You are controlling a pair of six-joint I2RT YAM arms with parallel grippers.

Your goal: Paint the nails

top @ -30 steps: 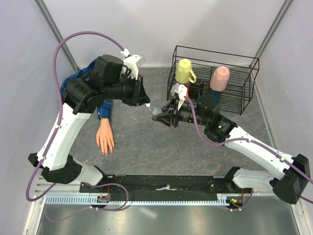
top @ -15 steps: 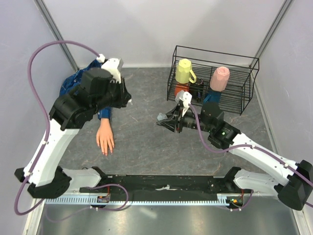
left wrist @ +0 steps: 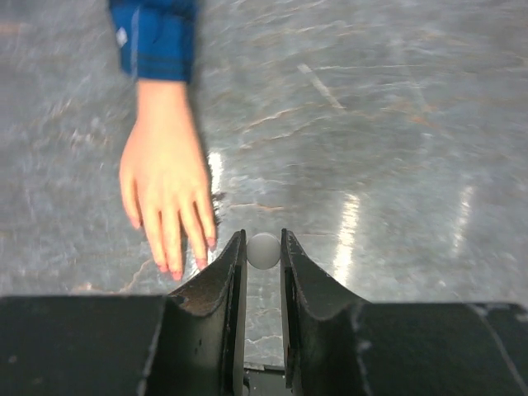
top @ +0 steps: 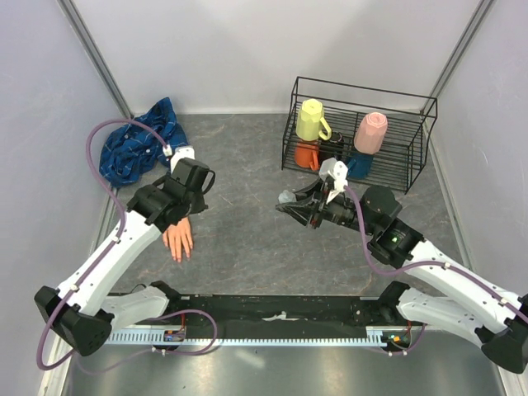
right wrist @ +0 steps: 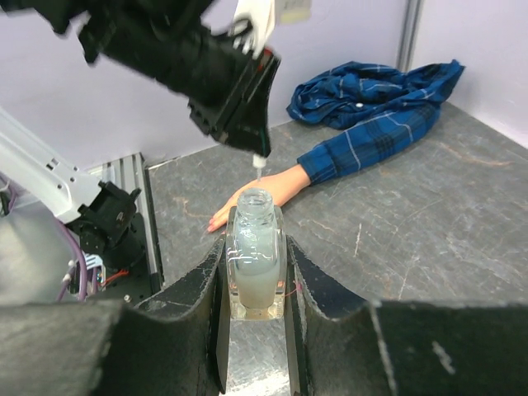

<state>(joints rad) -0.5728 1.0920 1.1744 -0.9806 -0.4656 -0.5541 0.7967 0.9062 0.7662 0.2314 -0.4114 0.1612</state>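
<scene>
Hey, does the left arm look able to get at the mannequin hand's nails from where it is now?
Probably yes: the left end effector, shut on the white cap, hovers beside the nails with nothing between them.

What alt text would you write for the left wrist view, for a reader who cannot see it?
The left gripper pinches a small white cap above the grey table, close beside a mannequin hand lying palm down and pointing towards the camera, a blue plaid sleeve at its wrist.
</scene>
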